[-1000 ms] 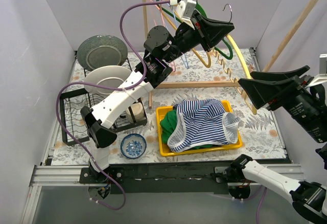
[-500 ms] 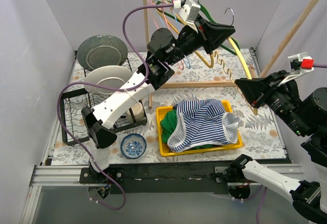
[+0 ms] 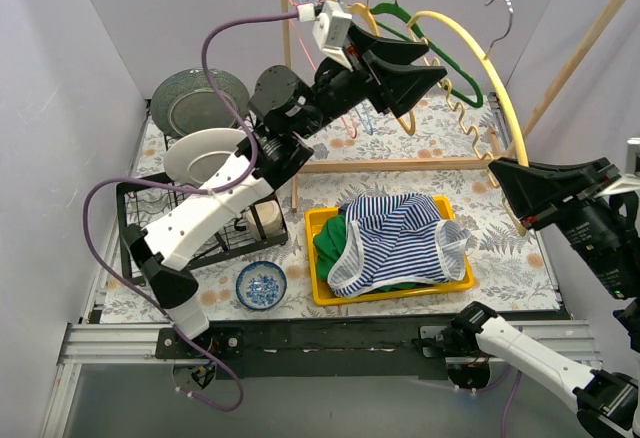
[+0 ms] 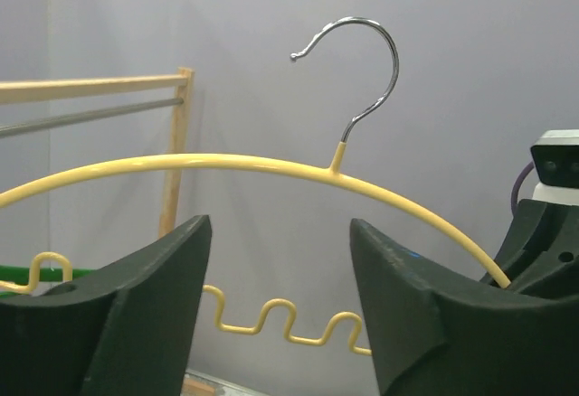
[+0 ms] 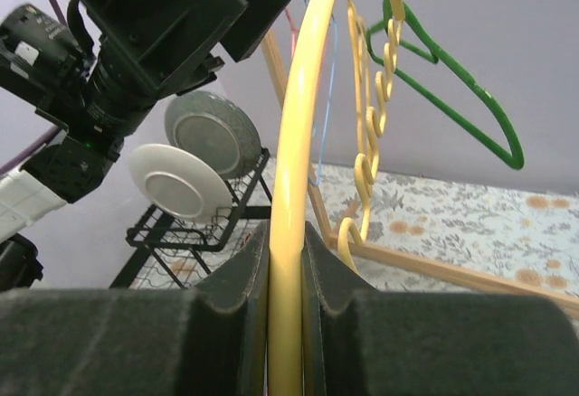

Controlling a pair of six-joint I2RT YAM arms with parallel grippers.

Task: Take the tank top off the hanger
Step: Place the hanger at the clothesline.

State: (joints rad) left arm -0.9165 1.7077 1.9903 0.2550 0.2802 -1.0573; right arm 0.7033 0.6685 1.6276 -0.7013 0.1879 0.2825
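Observation:
The blue-and-white striped tank top (image 3: 400, 233) lies crumpled in a yellow tray (image 3: 318, 220), off any hanger. A bare yellow hanger (image 3: 470, 38) with a chrome hook is held up in the air beside the rail. My right gripper (image 3: 512, 193) is shut on its lower right end; in the right wrist view the yellow bar (image 5: 294, 143) runs up from between the closed pads of that gripper (image 5: 288, 233). My left gripper (image 3: 437, 62) stands open just left of the hanger, touching nothing. In its wrist view the hanger (image 4: 262, 163) shows beyond the spread jaws (image 4: 280, 233).
A wooden clothes rack (image 3: 285, 78) stands at the back with a green hanger (image 3: 400, 18) and thin wire hangers on its rail. A dish rack (image 3: 140, 228) with two plates is at the left, and a small blue bowl (image 3: 261, 285) near the front. A green cloth (image 3: 330, 243) lies under the tank top.
My right gripper closed on the yellow hanger's end. My left gripper let go of the hanger, opened and drew back left. The hanger swung up, its hook now higher and further right.

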